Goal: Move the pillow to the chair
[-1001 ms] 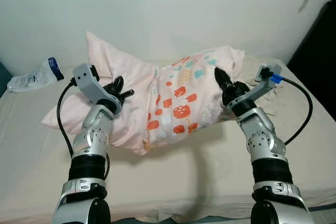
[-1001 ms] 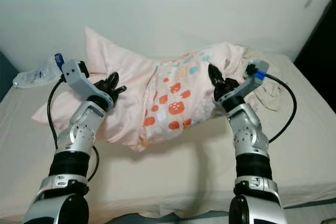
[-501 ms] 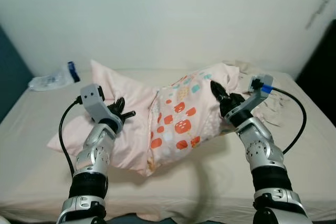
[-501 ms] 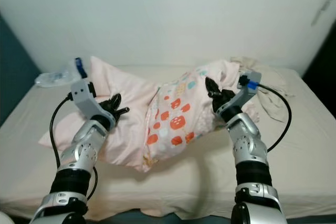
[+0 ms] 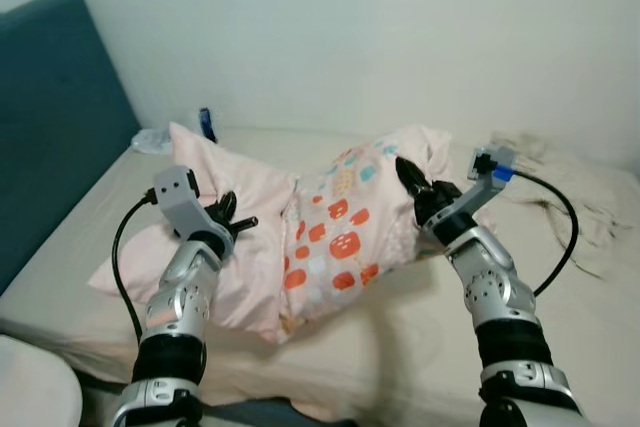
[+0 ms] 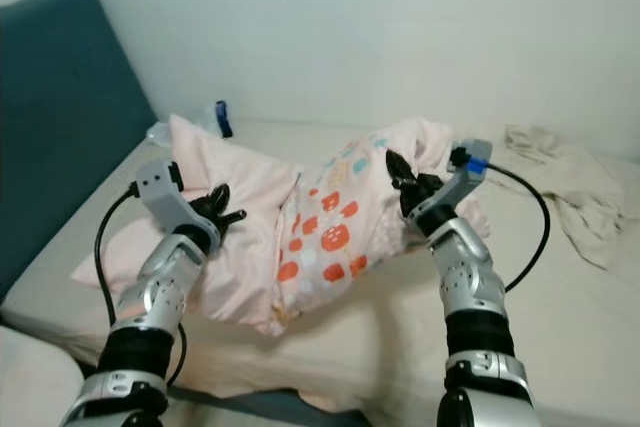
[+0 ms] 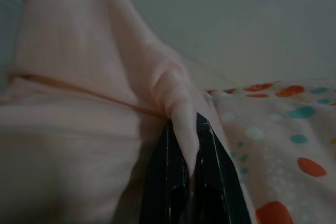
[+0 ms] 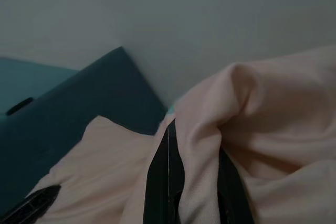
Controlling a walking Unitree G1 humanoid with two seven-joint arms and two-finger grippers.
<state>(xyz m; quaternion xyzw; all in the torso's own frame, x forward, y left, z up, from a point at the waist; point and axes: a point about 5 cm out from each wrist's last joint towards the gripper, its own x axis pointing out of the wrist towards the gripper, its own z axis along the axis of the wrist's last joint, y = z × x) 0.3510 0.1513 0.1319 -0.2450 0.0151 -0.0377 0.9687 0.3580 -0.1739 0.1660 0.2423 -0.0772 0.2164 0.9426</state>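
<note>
I have the pillow lifted between both arms in the middle of the frame, its pale pink half to the left and its patterned half with orange and teal spots to the right, hanging just above the bed. My left gripper sits at centre left, and its wrist view shows the two black fingers pressed together on a fold of the pink fabric that pokes up between them. My right gripper is right of centre at the pillow's upper edge; its fingers pinch a bunched ridge of the same cloth. A dark teal headboard fills the upper left, with a plastic bag lying beside it, and a crumpled beige cloth lies at the right.
</note>
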